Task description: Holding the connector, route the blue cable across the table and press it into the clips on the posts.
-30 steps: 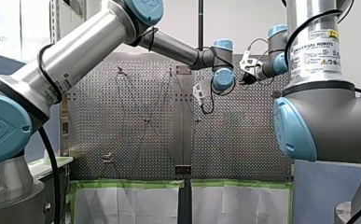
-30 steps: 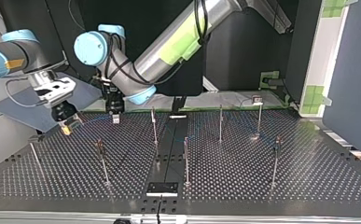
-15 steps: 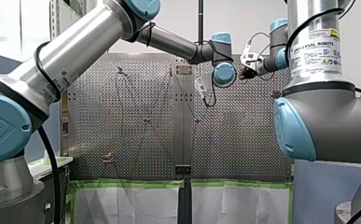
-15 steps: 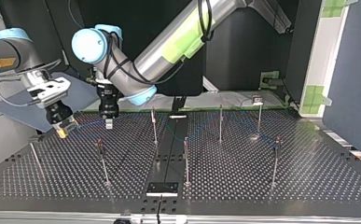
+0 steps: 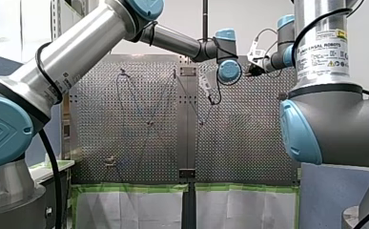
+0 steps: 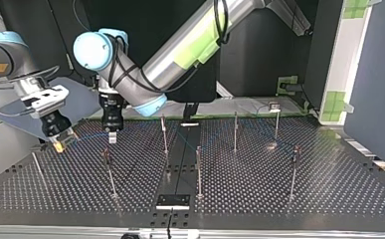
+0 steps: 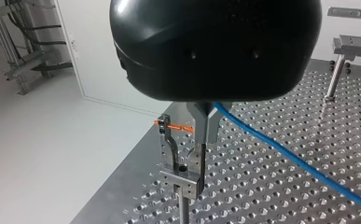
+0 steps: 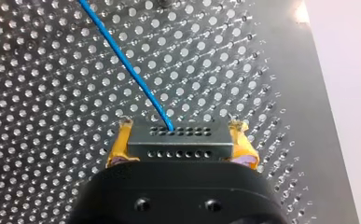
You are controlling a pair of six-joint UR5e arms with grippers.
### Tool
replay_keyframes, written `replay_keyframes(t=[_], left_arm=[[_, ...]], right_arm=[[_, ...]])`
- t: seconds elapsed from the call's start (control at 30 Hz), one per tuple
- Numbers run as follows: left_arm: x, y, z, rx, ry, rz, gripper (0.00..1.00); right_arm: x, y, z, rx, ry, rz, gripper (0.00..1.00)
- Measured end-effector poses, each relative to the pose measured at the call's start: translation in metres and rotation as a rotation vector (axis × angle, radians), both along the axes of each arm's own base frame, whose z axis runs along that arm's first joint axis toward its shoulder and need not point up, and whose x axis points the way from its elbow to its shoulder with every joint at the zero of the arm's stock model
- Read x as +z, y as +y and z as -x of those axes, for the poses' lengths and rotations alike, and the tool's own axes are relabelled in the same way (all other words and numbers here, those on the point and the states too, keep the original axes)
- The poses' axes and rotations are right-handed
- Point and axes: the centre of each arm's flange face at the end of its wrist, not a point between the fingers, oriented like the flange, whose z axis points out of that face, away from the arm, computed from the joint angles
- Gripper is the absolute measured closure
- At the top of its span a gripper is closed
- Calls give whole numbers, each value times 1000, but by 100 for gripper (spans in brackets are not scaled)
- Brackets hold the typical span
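Observation:
In the right wrist view my right gripper [image 8: 180,124] has its yellow pads [image 8: 120,145] shut on the grey connector [image 8: 178,143]. The blue cable [image 8: 122,60] leaves the connector and runs away over the perforated table. My left gripper [image 7: 202,140] is shut with its metal fingers on the blue cable [image 7: 285,154], just above a clip post [image 7: 180,170]. At the top view's left, my right gripper [image 6: 56,143] hangs low over the table. My left gripper [image 6: 111,136] is beside it, with the cable [image 6: 88,135] stretched between them.
Several thin clip posts stand on the table: one near the grippers [image 6: 108,160], others toward the middle [image 6: 198,162] and the top view's right [image 6: 294,162]. The table's edge [image 7: 122,186] lies close beside the clip under my left gripper.
Both grippers have moved toward the top view's left and a little nearer its camera, taking the connector and the cable with them. Both grips are unchanged.

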Motion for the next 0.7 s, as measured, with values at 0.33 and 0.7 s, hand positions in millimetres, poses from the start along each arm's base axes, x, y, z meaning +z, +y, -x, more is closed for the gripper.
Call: replay_keyframes(t=[0.33, 0.7], left_arm=[[5, 9, -20, -8, -22, 15, 100], [7, 28, -48, 8, -33, 11, 100]], right_arm=[[6, -1, -2, 26, 4, 21, 100], [-1, -8, 0, 33, 4, 30, 100]])
